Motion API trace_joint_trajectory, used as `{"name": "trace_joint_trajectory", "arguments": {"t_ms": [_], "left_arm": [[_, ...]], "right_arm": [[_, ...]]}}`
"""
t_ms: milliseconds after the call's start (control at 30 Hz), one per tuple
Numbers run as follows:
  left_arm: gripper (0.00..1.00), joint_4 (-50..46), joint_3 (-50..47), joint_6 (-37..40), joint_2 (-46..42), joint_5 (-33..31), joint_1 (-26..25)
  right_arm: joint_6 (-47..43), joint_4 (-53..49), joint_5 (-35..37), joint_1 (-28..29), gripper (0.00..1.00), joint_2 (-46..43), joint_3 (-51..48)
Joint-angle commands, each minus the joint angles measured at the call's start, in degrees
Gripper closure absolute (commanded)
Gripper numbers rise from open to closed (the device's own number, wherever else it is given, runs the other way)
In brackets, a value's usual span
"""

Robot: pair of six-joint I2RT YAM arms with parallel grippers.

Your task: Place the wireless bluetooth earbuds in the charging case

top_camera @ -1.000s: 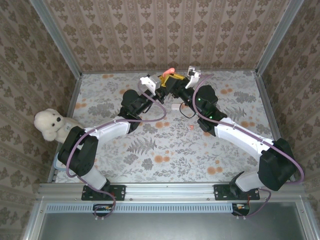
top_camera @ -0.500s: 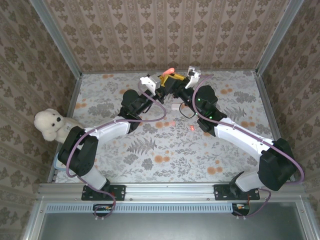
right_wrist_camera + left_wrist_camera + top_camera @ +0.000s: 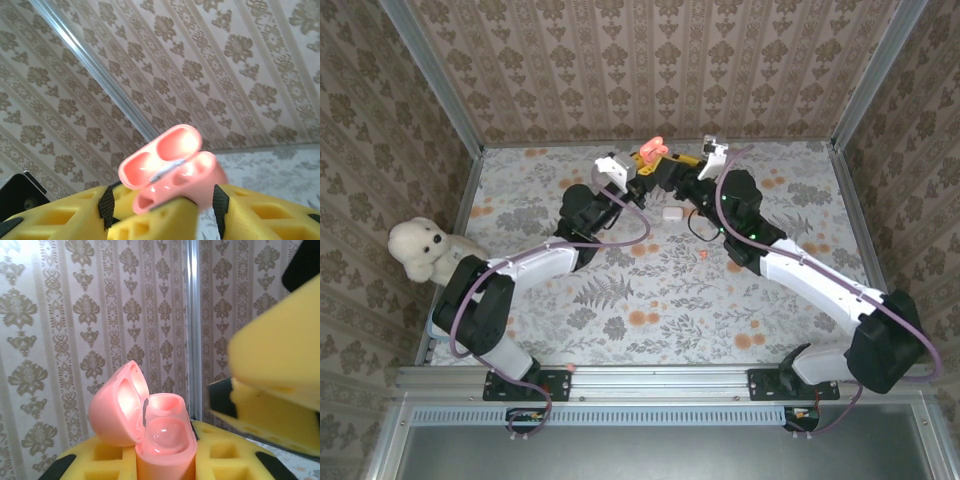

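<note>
Pinching pink case point(image 3: 150, 435), left fingers point(image 3: 117, 466) hang near wall point(image 3: 650, 70).

You have two robot arms in view: the left arm point(image 3: 535, 262) and the right arm point(image 3: 810, 275). You can count two charging cases. One is a pink charging case point(image 3: 655, 150), held up over the far edge of the worktop point(image 3: 660, 320). The other is a white charging case point(image 3: 671, 212), lying about a third of the way in from that far edge. One tiny red-orange earbud point(image 3: 705, 255) lies toward the middle of the worktop; further buds cannot be told from the cloth's orange flowers. One white plush bear point(image 3: 420, 250) sits at the left edge.
</note>
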Motion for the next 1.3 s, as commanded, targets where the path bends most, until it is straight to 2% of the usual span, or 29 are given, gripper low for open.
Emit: {"name": "trace_joint_trajectory", "arguments": {"t_ms": [0,133,233,467,633,933,1267], "left_arm": [[1.00,3.82,-2.12,-1.96,-3.49,-3.20,1.74],[1.00,2.71,-4.04,-1.08,-5.02,-3.72,2.96],[1.00,1.70,-4.53,0.18,-5.86,-3.82,3.16],[1.00,0.72,-5.25,0.84,-7.17,-4.67,3.20],[1.00,-2.25,-5.86,1.39,-9.08,-6.17,3.92],[1.00,-6.71,-6.58,1.63,-12.09,-7.07,6.60],[1.00,-9.73,-7.66,2.19,-15.21,-7.51,7.77]], "right_arm": [[1.71,-8.84,2.05,-0.16,0.38,-4.58,-2.36],[3.51,-12.29,4.76,-0.23,0.30,-9.14,-8.21],[4.88,-15.65,5.88,-0.29,0.29,-10.96,-10.80],[6.22,-31.34,1.71,1.76,0.29,-6.33,-7.46],[2.11,-40.18,-1.08,9.20,0.32,0.84,-5.72],[-2.98,-41.78,-1.65,28.59,0.37,12.83,-5.14],[-6.85,-42.79,-4.61,37.55,0.45,23.59,-0.59]]}}
